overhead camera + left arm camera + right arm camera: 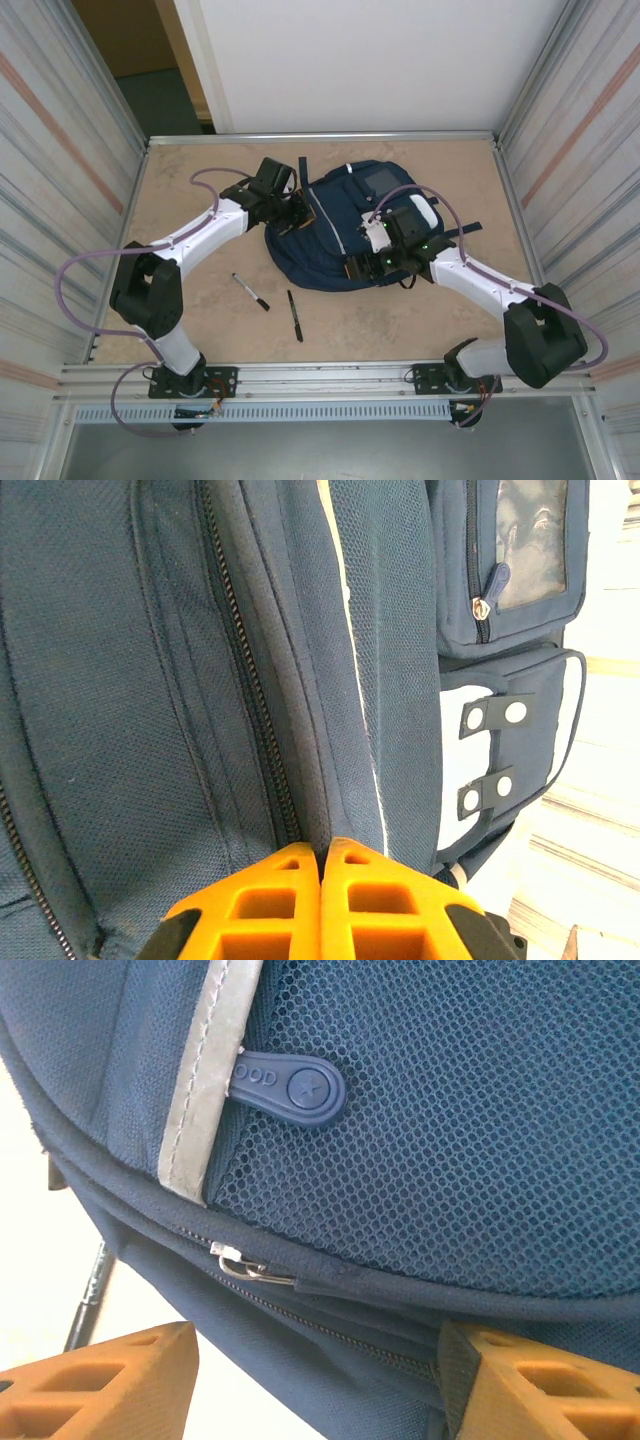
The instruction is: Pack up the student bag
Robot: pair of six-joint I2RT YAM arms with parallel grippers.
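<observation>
One student bag [335, 240] is lying flat on the worktop [200, 180], nearer the far edge. The left gripper [321, 855] is squeezing tight shut at a fold on the bag's left side (cloth caught or not, I cannot tell). The right gripper [318, 1345] is standing part open around the bag's near edge, holding nothing.

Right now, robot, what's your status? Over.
Left claw shut on student bag seam. Right claw open by the zipper slider. Two pens on the table, off the bag.
</observation>
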